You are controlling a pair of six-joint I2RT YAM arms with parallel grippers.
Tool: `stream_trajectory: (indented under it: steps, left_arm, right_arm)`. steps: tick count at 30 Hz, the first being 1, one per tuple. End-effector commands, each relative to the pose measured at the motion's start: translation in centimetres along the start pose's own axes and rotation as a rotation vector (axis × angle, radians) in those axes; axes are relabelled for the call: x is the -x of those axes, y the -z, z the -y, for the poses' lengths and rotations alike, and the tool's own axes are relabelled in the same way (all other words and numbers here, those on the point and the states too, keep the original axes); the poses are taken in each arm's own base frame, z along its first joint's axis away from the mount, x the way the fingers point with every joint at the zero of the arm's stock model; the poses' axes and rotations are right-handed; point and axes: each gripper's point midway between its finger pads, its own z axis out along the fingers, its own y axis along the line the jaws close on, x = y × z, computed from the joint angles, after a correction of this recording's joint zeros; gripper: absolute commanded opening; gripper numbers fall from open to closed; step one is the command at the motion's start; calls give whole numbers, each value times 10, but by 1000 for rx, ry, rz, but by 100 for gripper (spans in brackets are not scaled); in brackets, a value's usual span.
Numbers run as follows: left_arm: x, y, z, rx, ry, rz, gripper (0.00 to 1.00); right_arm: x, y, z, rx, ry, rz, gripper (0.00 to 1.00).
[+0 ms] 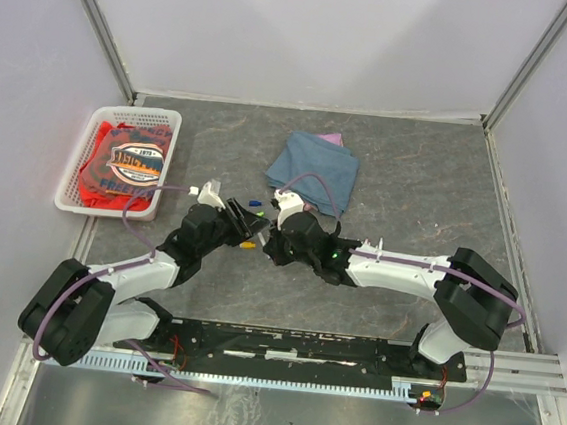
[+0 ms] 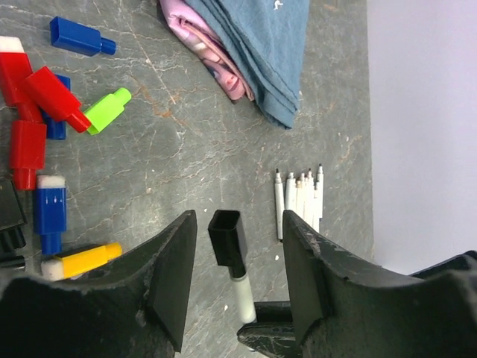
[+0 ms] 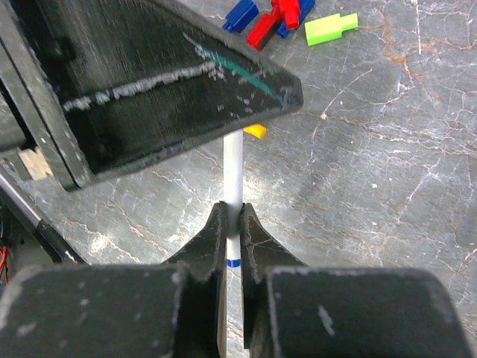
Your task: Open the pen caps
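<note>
We noted a white lattice basket [image 1: 137, 112] holding red printed cloth [image 1: 123, 162]. The right gripper [image 3: 232, 218] pinched a smooth white pen [image 3: 233, 168]. The left gripper [image 2: 238, 222] stood half open astride its boxy black cap [image 2: 227, 237], not touching. Loose caps [image 2: 45, 97] lay on the marbled grey table [image 2: 186, 134].

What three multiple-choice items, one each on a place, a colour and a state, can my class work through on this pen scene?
1. The white basket stands: A) at the table's left side; B) at its right side; C) in its middle.
2. The cap between the jaws of the left gripper is: A) yellow; B) black; C) green.
3. The right gripper is: A) wide open; B) shut on a white pen; C) out of view.
Key: 1 A, the overhead view shows it far left. 2 B, the black cap sits between open jaws. 3 B, it pinches the barrel.
</note>
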Motion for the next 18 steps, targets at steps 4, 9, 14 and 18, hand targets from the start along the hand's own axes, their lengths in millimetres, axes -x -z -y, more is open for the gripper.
stream_trajectory:
  steps: [4,9,14,18]
  left_arm:
    - [13,1,21,-95,72,39,49]
    - [13,2,20,-100,82,38,45]
    - [11,2,21,-119,94,23,36]
    - [13,2,22,-128,96,26,21]
  right_arm:
    - [16,8,-13,53,-12,53,1]
    - [16,8,-11,52,-15,55,1]
    - [19,9,-10,49,-18,62,1]
    - [19,10,-7,43,-20,62,1]
